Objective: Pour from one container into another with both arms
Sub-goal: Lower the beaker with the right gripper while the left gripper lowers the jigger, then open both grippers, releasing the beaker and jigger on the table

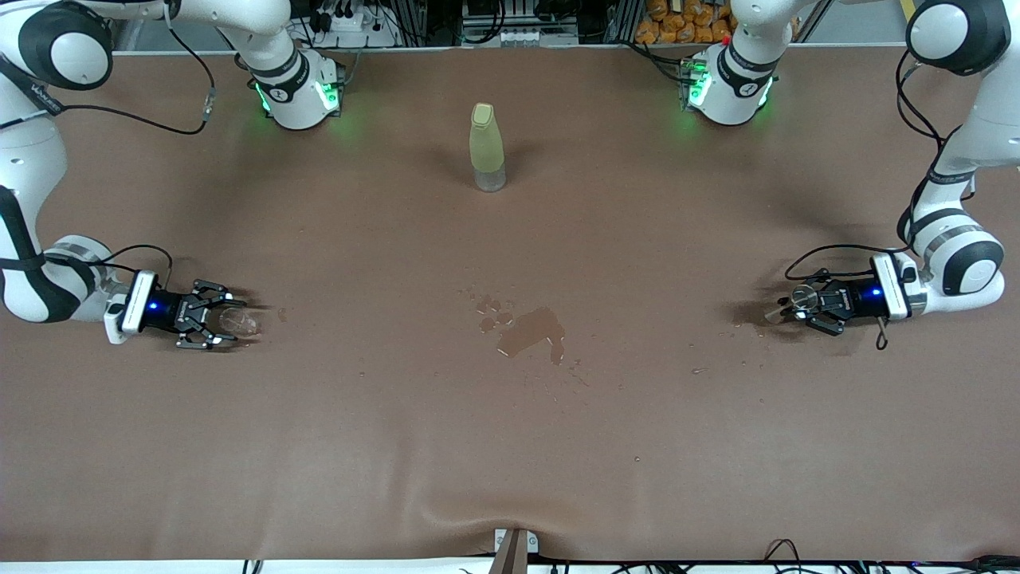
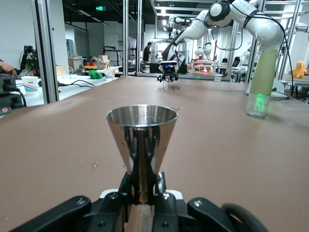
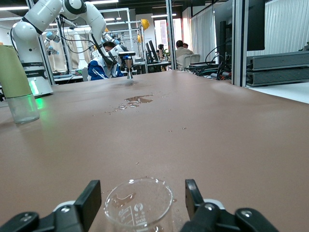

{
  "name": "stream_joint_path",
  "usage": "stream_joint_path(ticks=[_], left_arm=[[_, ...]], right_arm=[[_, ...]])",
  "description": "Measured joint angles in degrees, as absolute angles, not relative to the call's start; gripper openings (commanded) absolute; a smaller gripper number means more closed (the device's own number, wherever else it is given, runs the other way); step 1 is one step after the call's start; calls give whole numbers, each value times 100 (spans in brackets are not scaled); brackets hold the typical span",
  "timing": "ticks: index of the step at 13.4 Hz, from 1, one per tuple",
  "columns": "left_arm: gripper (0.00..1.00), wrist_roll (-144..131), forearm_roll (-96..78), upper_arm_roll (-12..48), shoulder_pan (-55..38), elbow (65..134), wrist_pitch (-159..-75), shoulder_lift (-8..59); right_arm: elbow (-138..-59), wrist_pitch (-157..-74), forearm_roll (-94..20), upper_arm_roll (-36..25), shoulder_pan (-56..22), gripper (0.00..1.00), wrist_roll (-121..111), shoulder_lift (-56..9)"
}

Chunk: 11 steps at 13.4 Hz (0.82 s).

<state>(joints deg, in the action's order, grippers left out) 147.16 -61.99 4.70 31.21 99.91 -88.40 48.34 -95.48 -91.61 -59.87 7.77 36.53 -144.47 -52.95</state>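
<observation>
Steel measuring cup (image 2: 141, 126) held upright above the bench (image 1: 510, 446) at the left arm's end, pinched at its narrow waist by the left gripper (image 1: 799, 307); rigid, light, slick. Glass beaker (image 3: 139, 203) standing between the parted fingers (image 3: 89, 200) of the right gripper (image 1: 219, 315), released; fragile, probably slippery from spilled liquid (image 1: 530, 331).

Robotics lab: more robot arms (image 2: 231, 19), workbenches (image 2: 87, 79).

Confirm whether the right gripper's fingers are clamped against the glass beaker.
No. In the right wrist view the right gripper's fingers stand apart from the glass beaker, with gaps on both sides.
</observation>
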Motion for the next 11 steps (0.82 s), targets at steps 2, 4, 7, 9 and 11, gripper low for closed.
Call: stream_joint_path(ticks=[2, 4, 7, 9, 11], left_arm=[[0, 14717, -6199, 470, 3126, 9991, -8872, 4940], [0, 14717, -6199, 470, 3135, 9991, -8886, 4995], [24, 14717, -6199, 470, 3142, 9992, -8907, 5045], [41, 14717, -6199, 470, 3143, 9992, -8961, 5065], [53, 14718, -6199, 472, 3142, 9990, -8991, 5068]], right_arm=[[-9376, -9161, -5875, 766, 3705, 100, -14447, -5292], [-9130, -9127, -5706, 761, 3813, 100, -14400, -5268], [-8767, -8982, -5437, 786, 3867, 100, -13727, -5160], [-8400, -8814, -5250, 882, 3799, 100, -12905, -5092], [-8112, -8648, -5153, 915, 3582, 100, -12147, -4971]])
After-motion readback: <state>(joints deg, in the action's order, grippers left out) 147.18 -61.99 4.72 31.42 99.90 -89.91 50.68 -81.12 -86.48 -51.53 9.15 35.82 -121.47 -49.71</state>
